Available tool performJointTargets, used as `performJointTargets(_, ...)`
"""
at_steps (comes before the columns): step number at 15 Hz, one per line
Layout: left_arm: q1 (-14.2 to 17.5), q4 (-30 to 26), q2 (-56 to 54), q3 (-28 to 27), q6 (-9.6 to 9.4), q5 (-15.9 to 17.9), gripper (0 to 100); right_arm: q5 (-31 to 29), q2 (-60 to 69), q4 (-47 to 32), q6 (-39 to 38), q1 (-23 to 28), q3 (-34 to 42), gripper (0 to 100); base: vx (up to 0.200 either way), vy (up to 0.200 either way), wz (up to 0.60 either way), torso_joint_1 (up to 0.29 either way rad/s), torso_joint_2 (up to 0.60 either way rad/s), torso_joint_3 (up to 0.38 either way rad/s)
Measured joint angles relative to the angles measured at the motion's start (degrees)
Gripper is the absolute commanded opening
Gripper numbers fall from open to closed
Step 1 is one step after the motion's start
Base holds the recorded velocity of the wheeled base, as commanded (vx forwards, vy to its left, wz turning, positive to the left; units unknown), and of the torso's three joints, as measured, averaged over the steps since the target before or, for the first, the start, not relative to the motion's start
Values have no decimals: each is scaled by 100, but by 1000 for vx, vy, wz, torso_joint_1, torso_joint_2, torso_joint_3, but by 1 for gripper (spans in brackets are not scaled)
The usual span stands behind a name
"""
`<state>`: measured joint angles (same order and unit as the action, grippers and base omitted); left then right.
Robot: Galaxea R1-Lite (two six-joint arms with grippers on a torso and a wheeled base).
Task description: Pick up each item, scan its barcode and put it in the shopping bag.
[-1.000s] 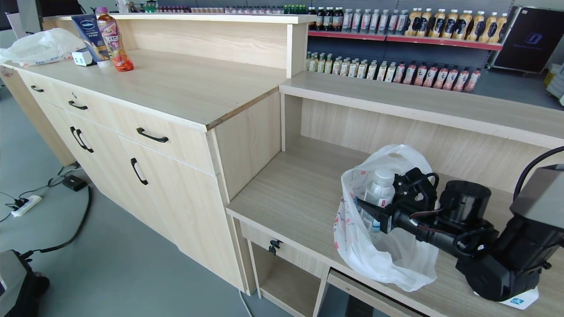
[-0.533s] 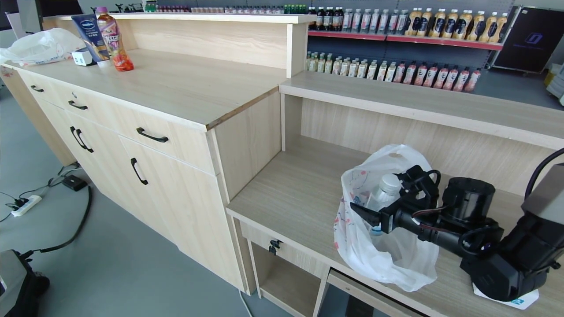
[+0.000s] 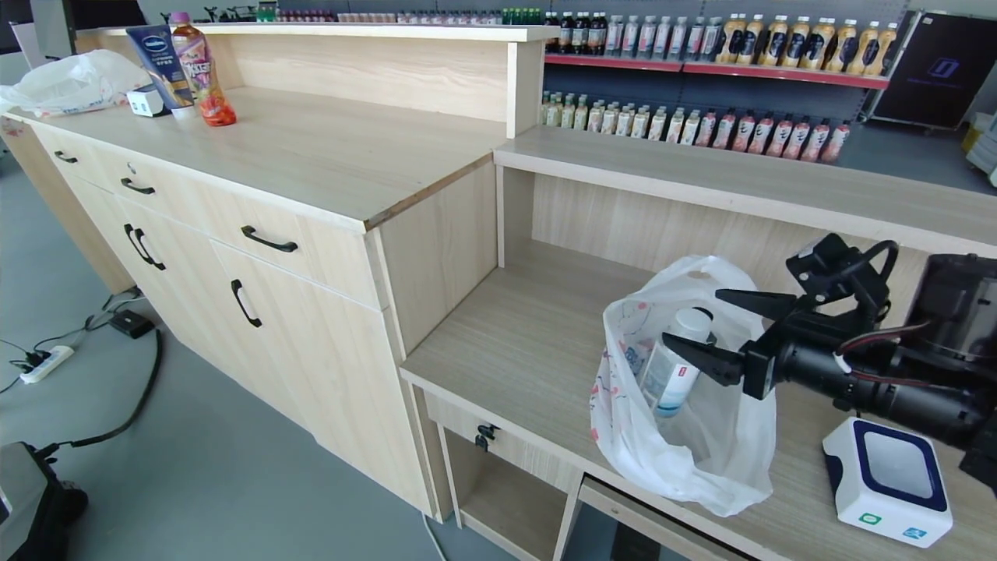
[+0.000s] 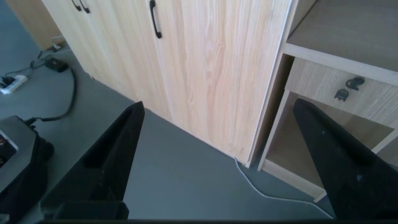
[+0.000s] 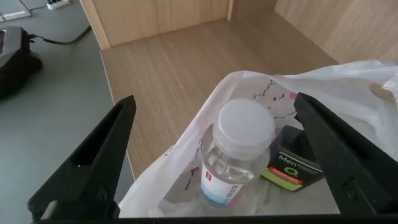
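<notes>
A white plastic shopping bag (image 3: 685, 436) stands on the low counter (image 3: 530, 335). Inside it leans a clear bottle with a white cap (image 3: 676, 362), seen from above as bottle (image 5: 233, 149) beside a dark box with green print (image 5: 295, 163) in the bag (image 5: 348, 87). My right gripper (image 3: 710, 331) hangs open just above the bag's right side, nothing between its fingers; its fingertips frame the bottle, gripper (image 5: 217, 124). My left gripper (image 4: 217, 155) is open, high over the grey floor in front of the cabinet. A white and blue scanner (image 3: 888, 479) sits right of the bag.
On the tall counter (image 3: 311, 156) far left stand an orange drink bottle (image 3: 201, 72), a blue carton (image 3: 160, 66), a small white box (image 3: 145, 101) and another white bag (image 3: 66, 82). Shelves of bottles (image 3: 701, 78) line the back. Cables and a power strip (image 3: 47, 362) lie on the floor.
My right gripper opened, let go of the clear bottle, and drew back up and to the right. The bottle now leans inside the bag, and the scanner has come into sight.
</notes>
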<state>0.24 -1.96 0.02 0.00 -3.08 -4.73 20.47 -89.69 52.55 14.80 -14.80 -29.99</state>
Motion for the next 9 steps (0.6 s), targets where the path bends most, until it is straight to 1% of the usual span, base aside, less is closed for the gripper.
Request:
performJointTargets(1,0,0,0,0,-2,0,100,-6,551,-633,383,83,-13,100,0,0,-600,-2,-2,2)
performJointTargets(2,0,-2,0,0,0,0,100,-20,1020,-1106,712,182,-51,100,0,0,-600,-61,124,90)
performJointTargets(3,0,0,0,0,0,-2,100,-35,1417,-1509,963,290,-146,100,0,0,-600,-129,286,198)
performJointTargets(5,-4,0,0,0,0,0,100,-107,1932,-2061,1174,505,-551,100,0,0,-600,-39,146,76)
performJointTargets(6,0,0,0,0,-2,0,100,-306,2075,-2426,1211,574,-896,100,0,0,-600,-17,51,32)
performJointTargets(7,0,2,0,0,-2,0,100,-629,2171,-2847,1226,594,-1287,100,0,0,-600,-17,32,27)
performJointTargets(9,0,-2,0,0,-2,0,100,-1220,2309,-3939,1142,585,-2103,100,0,0,-600,-5,15,9)
